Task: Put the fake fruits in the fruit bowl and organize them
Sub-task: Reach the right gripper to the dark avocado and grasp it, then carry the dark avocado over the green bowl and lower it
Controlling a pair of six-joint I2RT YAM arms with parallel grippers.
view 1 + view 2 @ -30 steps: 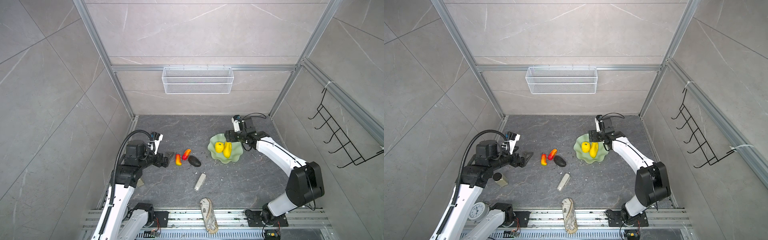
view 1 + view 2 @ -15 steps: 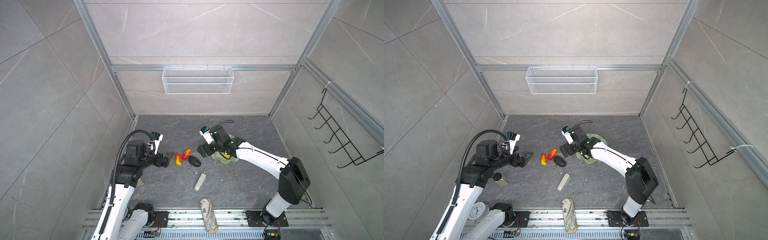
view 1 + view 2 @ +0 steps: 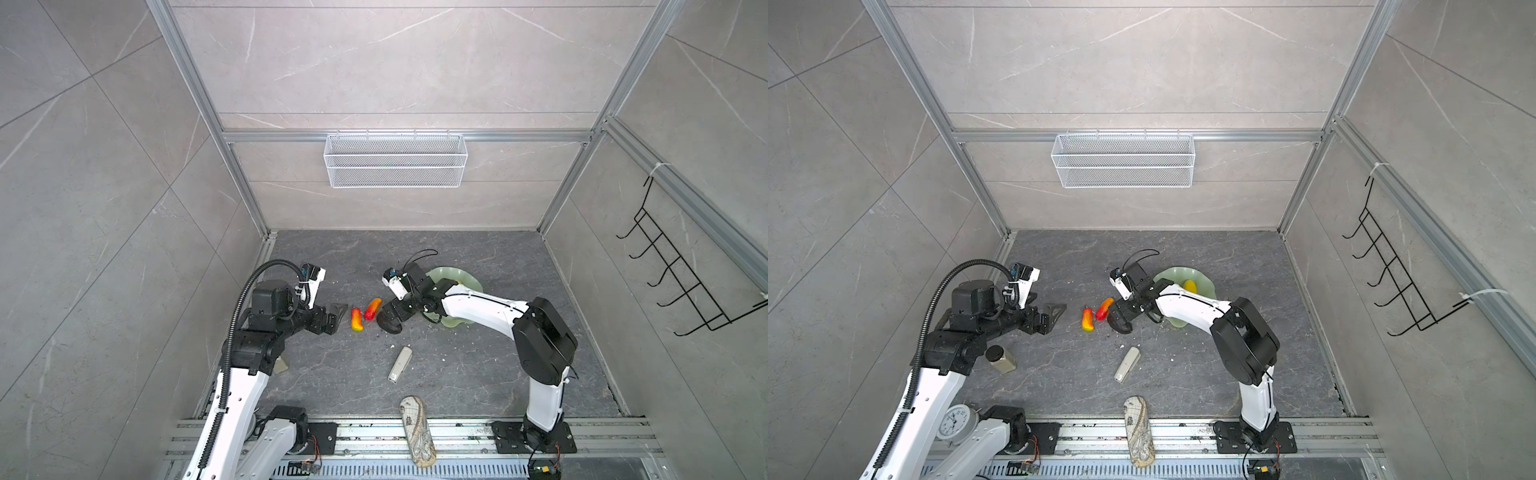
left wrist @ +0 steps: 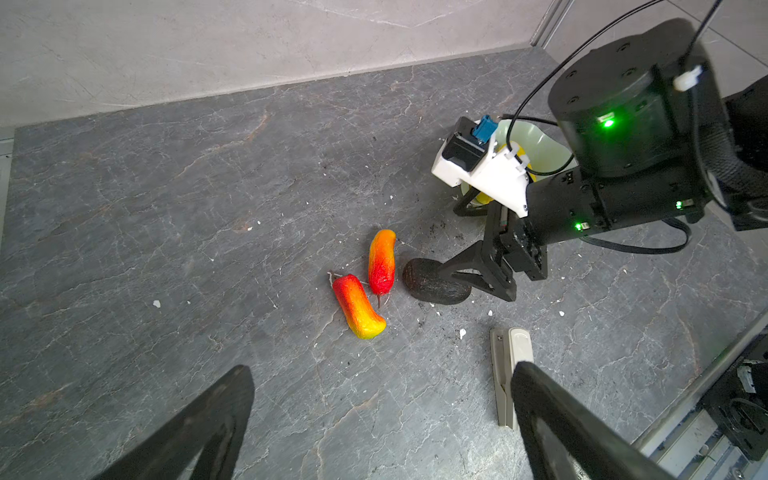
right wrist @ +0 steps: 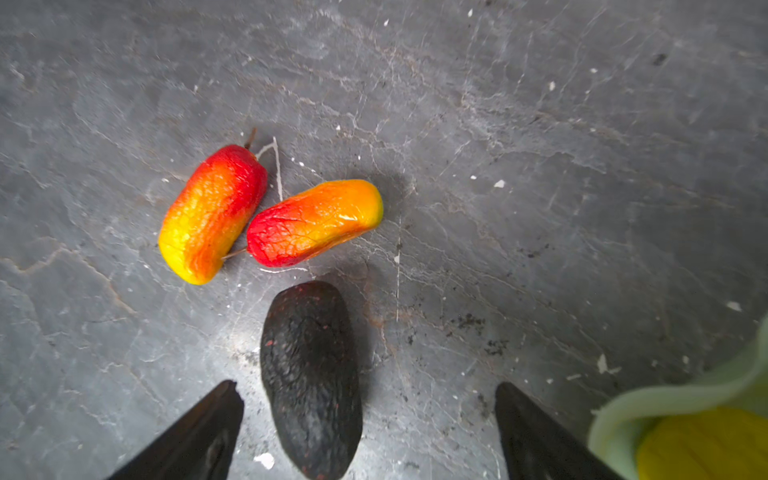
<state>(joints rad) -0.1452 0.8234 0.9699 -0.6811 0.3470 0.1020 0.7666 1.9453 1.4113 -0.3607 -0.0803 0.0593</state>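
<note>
The only figures I can read are the black hour numerals on the round white clock face with a silver rim, at the lower left of a top view. The 12 at the head of the dial is plain, but the others are too small to be sure of. The beige map-patterned oblong case, at the lower middle, bears dark line drawings; any lettering there is too fine to read.

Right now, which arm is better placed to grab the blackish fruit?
Right. The right hand is open and low, the blackish fruit between its fingers, the fruit bowl close beside it. The left hand, also open, sits farther back.
</note>
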